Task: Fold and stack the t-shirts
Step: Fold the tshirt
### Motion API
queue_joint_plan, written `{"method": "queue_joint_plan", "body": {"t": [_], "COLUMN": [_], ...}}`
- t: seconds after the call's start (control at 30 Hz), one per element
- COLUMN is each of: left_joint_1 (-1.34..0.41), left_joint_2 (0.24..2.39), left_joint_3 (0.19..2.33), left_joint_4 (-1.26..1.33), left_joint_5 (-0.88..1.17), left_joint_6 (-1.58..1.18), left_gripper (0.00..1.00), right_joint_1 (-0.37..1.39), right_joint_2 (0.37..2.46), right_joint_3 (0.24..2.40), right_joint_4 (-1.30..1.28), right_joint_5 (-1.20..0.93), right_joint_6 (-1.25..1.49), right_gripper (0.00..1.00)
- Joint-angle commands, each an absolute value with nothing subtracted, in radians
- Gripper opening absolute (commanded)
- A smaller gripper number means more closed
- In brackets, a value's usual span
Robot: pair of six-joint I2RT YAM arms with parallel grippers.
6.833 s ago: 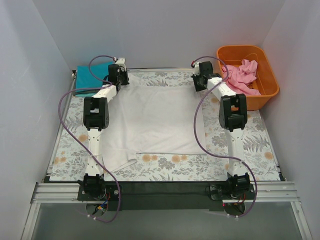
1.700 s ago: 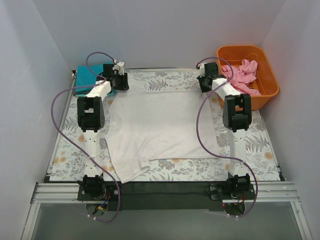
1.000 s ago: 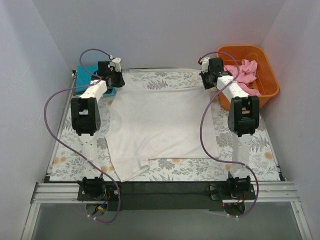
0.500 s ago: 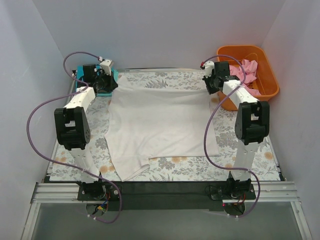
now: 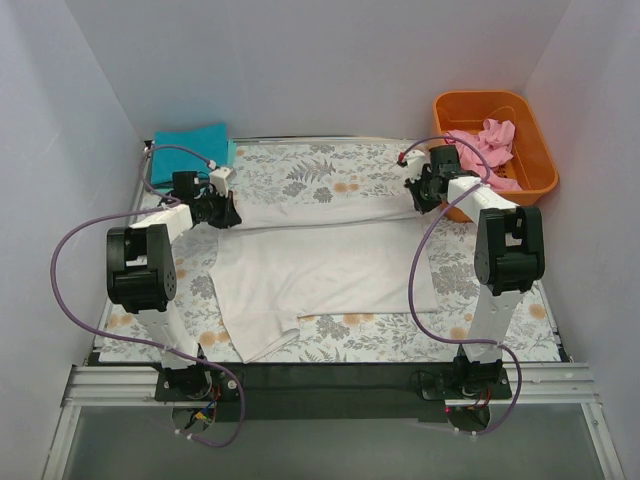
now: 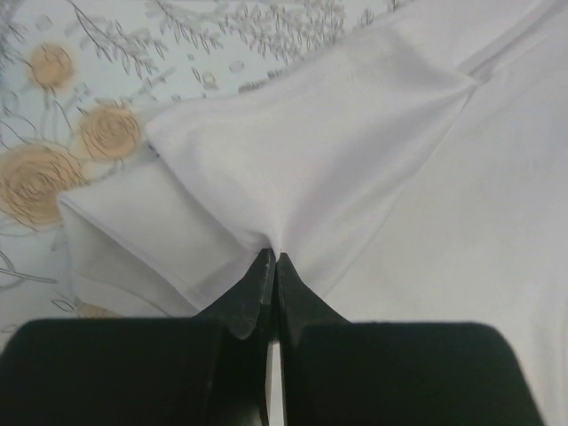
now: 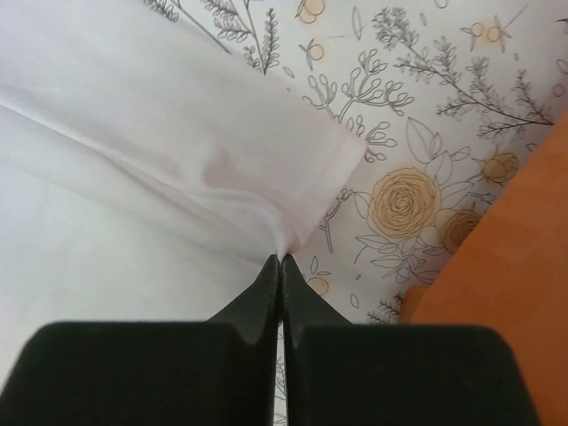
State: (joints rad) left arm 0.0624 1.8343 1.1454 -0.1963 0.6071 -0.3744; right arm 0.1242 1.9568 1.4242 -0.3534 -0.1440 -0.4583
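Observation:
The white t-shirt (image 5: 320, 265) lies spread on the flowered table, its far edge folded toward me in a band (image 5: 320, 212). My left gripper (image 5: 226, 212) is shut on the band's left corner; the left wrist view shows white cloth (image 6: 293, 169) pinched at the tips (image 6: 272, 260). My right gripper (image 5: 418, 196) is shut on the band's right corner; the right wrist view shows the hem (image 7: 293, 177) pinched at the tips (image 7: 280, 259). The teal t-shirt (image 5: 190, 150) lies folded at the far left. The pink t-shirt (image 5: 485, 148) is bunched in the orange tub (image 5: 535, 160).
The orange tub stands close to my right arm and shows in the right wrist view (image 7: 506, 257). White walls enclose the table on three sides. A sleeve (image 5: 258, 335) of the white shirt trails toward the near edge.
Both grippers have drawn the white shirt's far edge toward me, folding it over the body. The left gripper moved off the teal shirt, which now shows whole.

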Motion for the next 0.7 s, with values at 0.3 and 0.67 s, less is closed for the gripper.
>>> {"method": "queue_joint_plan", "body": {"t": [0.3,0.67], "left_joint_1": [0.064,0.066], "left_joint_2": [1.760,1.956], "left_joint_3": [1.213,1.465], "left_joint_4": [-0.344,-0.356], "left_joint_5": [0.588,0.568], "left_joint_6": [-0.261,-0.402], "left_gripper": [0.54,0.52], "right_joint_1": [0.115,0.118], "right_joint_2": [1.861,1.985], "right_joint_3": [1.371,1.563], "right_joint_4": [-0.351,-0.485], "right_joint_5": [-0.176,-0.276], "right_joint_6": [-0.595,-0.624], "right_gripper": [0.59,0.46]}}
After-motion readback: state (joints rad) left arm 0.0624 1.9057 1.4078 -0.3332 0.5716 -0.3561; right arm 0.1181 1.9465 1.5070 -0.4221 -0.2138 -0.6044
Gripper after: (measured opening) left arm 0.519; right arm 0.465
